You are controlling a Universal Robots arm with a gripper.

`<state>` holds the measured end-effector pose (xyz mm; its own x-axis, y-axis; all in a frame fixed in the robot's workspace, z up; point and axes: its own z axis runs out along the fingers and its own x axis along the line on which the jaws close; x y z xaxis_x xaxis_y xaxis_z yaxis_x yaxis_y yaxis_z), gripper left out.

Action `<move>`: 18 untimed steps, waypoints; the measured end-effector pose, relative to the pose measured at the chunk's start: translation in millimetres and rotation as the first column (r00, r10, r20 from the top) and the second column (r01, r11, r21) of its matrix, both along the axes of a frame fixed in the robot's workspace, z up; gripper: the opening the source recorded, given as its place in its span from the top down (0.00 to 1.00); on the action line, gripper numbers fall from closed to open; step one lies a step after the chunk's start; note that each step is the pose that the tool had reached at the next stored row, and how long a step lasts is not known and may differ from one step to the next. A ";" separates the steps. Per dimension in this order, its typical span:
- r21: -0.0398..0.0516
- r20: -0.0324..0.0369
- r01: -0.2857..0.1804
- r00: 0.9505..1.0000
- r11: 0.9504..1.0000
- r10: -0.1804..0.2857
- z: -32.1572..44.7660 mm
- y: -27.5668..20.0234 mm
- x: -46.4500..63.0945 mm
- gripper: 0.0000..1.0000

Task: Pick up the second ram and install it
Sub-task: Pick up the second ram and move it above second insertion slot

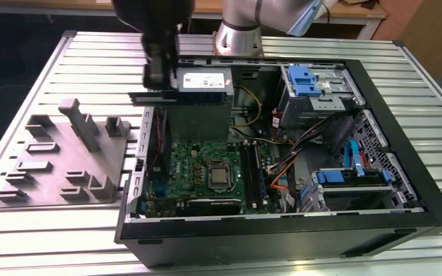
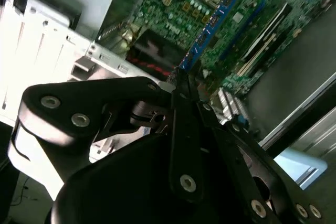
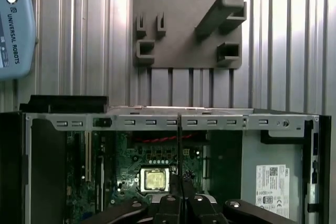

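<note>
Off the computer case's side on the exterior view's left, the grey fixture tray is lying flat on the slatted metal table, just beside the case wall and well apart from the arm's load.

Next along, the gripper is hanging above the open case, near the wall that faces the tray. Its fingers are pressed together on the second ram, which is showing as a long dark bar held level, up in the air over the case and touching nothing else. In the first wrist view the gripper is pinching the stick edge-on, a thin dark line crossing the case rim with the motherboard behind it.

Down inside the case, the green motherboard is lying flat with the processor socket near its middle and the long black slot rails just beside that.

Further along inside the case, blue-tabbed drive cages are sitting against the wall on the exterior view's right.
</note>
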<state>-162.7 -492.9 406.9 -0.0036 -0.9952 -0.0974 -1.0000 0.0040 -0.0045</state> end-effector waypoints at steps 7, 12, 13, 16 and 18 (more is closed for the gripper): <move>0.000 0.000 0.000 1.000 1.000 0.000 -0.6 0.0 31.8 0.92; 0.000 0.000 0.000 1.000 1.000 0.000 -0.9 0.0 54.5 0.92; 0.000 0.000 0.000 1.000 1.000 0.000 -1.0 0.0 59.0 0.92; 0.000 0.000 0.000 1.000 1.000 0.000 -1.7 0.0 72.5 0.92; 0.000 0.000 0.000 1.000 1.000 0.000 -3.1 0.0 80.8 0.92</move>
